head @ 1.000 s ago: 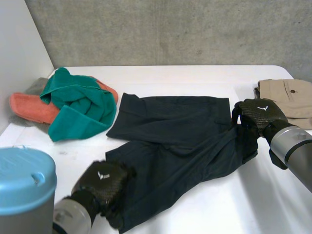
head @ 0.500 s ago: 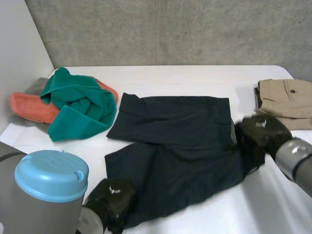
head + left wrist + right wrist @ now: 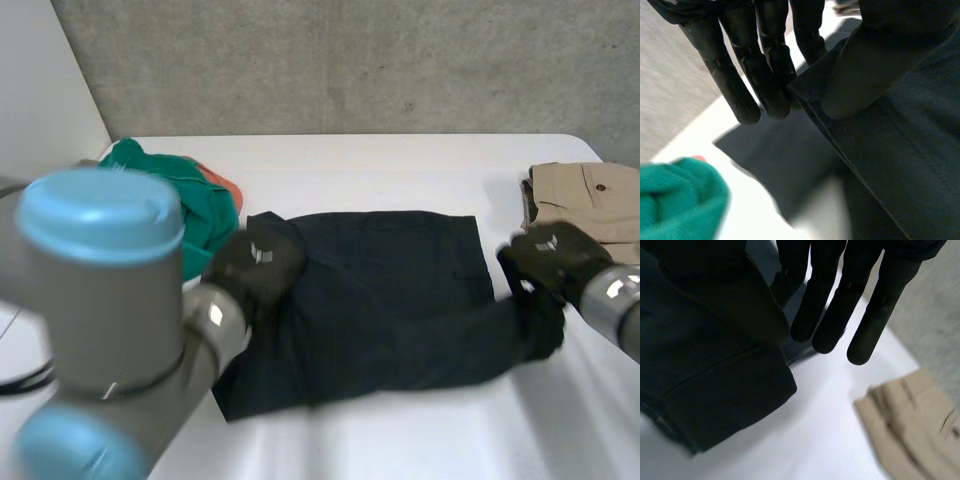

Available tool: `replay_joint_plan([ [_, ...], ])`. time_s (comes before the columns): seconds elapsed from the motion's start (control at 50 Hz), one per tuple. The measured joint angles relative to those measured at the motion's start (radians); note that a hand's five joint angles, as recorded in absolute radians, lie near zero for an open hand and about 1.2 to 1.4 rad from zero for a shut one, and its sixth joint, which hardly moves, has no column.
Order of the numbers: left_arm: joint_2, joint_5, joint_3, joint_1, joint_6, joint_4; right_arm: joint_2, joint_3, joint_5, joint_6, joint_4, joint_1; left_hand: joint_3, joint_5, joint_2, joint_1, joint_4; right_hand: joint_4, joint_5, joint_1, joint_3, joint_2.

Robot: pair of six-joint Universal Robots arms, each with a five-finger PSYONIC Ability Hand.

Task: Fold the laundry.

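A dark navy garment (image 3: 390,290) lies folded over on the white table (image 3: 400,160). My left hand (image 3: 255,265) is at its left edge, near the far left corner. In the left wrist view the thumb pinches a seamed edge of the garment (image 3: 900,165) against the straight fingers (image 3: 740,90). My right hand (image 3: 550,255) is at the garment's right edge. In the right wrist view a folded end of the dark cloth (image 3: 705,390) is held between the thumb and the straight fingers (image 3: 825,315).
A pile of green cloth (image 3: 205,215) and orange cloth (image 3: 225,187) lies at the far left, close to my left hand. A folded tan garment (image 3: 590,200) rests at the right edge. My left arm (image 3: 100,300) stands large over the near left.
My left hand closed on the garment's near left part and carried it away to the far left, folding the cloth over. My right hand shifted slightly right and nearer, still holding the right edge.
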Motion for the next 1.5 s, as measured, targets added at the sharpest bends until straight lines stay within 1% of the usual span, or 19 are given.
replay_joint_plan([
  [0.12, -0.227, -0.001, 0.23, 0.079, 0.16, 0.154, 0.156, -0.166, 0.056, 0.071, -0.132, 0.085, 0.0, 0.0, 0.0, 0.0, 0.0, 0.0, 0.004, 0.0, 0.0, 0.0],
  [0.26, -0.47, 0.004, 0.465, 0.156, 0.345, 0.324, 0.401, -0.401, 0.16, 0.078, -0.303, 0.158, 0.0, 0.0, 0.001, 0.0, 0.0, 0.0, 0.008, 0.0, 0.0, 0.0],
  [0.38, -0.636, 0.017, 0.638, 0.193, 0.397, 0.453, 0.612, -0.597, 0.231, 0.049, -0.46, 0.184, 0.003, 0.0, 0.002, 0.0, 0.0, 0.0, 0.008, 0.0, 0.0, 0.0],
  [0.48, -0.735, 0.024, 0.756, 0.204, 0.397, 0.486, 0.737, -0.72, 0.253, 0.015, -0.529, 0.197, 0.003, 0.0, 0.002, 0.0, 0.0, -0.013, -0.007, -0.003, -0.013, -0.016],
  [0.5, -0.748, 0.025, 0.772, 0.205, 0.395, 0.488, 0.755, -0.738, 0.256, 0.009, -0.536, 0.198, -0.079, -0.061, -0.08, -0.063, -0.065, -0.13, -0.104, -0.1, -0.129, -0.128],
  [0.52, -0.762, 0.025, 0.788, 0.205, 0.393, 0.492, 0.774, -0.76, 0.259, 0.003, -0.543, 0.2, -0.14, -0.136, -0.141, -0.141, -0.144, -0.306, -0.298, -0.27, -0.308, -0.313],
  [0.54, -0.77, 0.026, 0.797, 0.204, 0.391, 0.494, 0.787, -0.774, 0.26, -0.001, -0.546, 0.201, -0.391, -0.387, -0.398, -0.431, -0.4, -0.426, -0.421, -0.413, -0.428, -0.459],
  [0.58, -0.78, 0.027, 0.802, 0.201, 0.386, 0.5, 0.802, -0.792, 0.262, -0.005, -0.549, 0.203, -0.744, -0.744, -0.773, -0.824, -0.762, -0.756, -0.763, -0.727, -0.757, -0.779],
  [0.6, -0.782, 0.026, 0.797, 0.198, 0.383, 0.506, 0.803, -0.796, 0.263, -0.004, -0.547, 0.205, -0.843, -0.837, -0.855, -0.901, -0.864, -0.895, -0.891, -0.863, -0.896, -0.919],
  [0.66, -0.772, 0.024, 0.77, 0.191, 0.376, 0.528, 0.78, -0.781, 0.265, 0.009, -0.535, 0.207, -0.972, -0.947, -0.98, -0.948, -0.991, -0.979, -0.969, -0.913, -0.988, -0.988],
  [0.76, -0.679, 0.015, 0.632, 0.176, 0.353, 0.579, 0.635, -0.665, 0.261, 0.082, -0.444, 0.193, -0.979, -0.947, -0.988, -0.948, -0.998, -0.99, -0.971, -0.913, -0.994, -0.99],
  [0.88, -0.473, 0.01, 0.371, 0.166, 0.284, 0.596, 0.425, -0.483, 0.209, 0.216, -0.213, 0.135, -0.979, -0.947, -0.99, -0.948, -0.998, -0.99, -0.971, -0.913, -0.994, -0.99],
  [0.96, -0.356, 0.01, 0.214, 0.156, 0.234, 0.592, 0.363, -0.377, 0.142, 0.276, -0.058, 0.084, -0.979, -0.947, -0.99, -0.948, -0.998, -0.988, -0.971, -0.913, -0.992, -0.988],
  [1.04, -0.28, 0.011, 0.098, 0.143, 0.202, 0.589, 0.346, -0.287, 0.095, 0.297, -0.006, 0.051, -0.979, -0.947, -0.99, -0.948, -0.998, -0.988, -0.971, -0.913, -0.992, -0.988],
  [1.1, -0.243, 0.014, 0.034, 0.133, 0.188, 0.588, 0.33, -0.229, 0.076, 0.3, -0.035, 0.033, -0.979, -0.947, -0.99, -0.948, -0.998, -0.988, -0.971, -0.913, -0.992, -0.988],
  [1.22, -0.225, 0.022, 0.017, 0.125, 0.184, 0.598, 0.275, -0.208, 0.067, 0.296, -0.143, 0.016, -0.979, -0.947, -0.99, -0.948, -0.998, -0.988, -0.971, -0.913, -0.992, -0.988],
  [1.28, -0.233, 0.024, 0.048, 0.127, 0.185, 0.597, 0.266, -0.238, 0.067, 0.295, -0.15, 0.018, -0.979, -0.947, -0.99, -0.948, -0.998, -0.988, -0.971, -0.913, -0.992, -0.988],
  [1.42, -0.28, 0.066, 0.158, 0.137, 0.188, 0.552, 0.272, -0.367, 0.041, 0.296, -0.01, 0.025, -0.979, -0.947, -0.99, -0.948, -0.998, -0.967, -0.955, -0.901, -0.969, -0.968],
  [1.5, -0.304, 0.143, 0.218, 0.14, 0.187, 0.485, 0.273, -0.421, 0.015, 0.299, 0.068, 0.027, -0.979, -0.947, -0.99, -0.947, -0.998, -0.922, -0.915, -0.874, -0.923, -0.923],
])
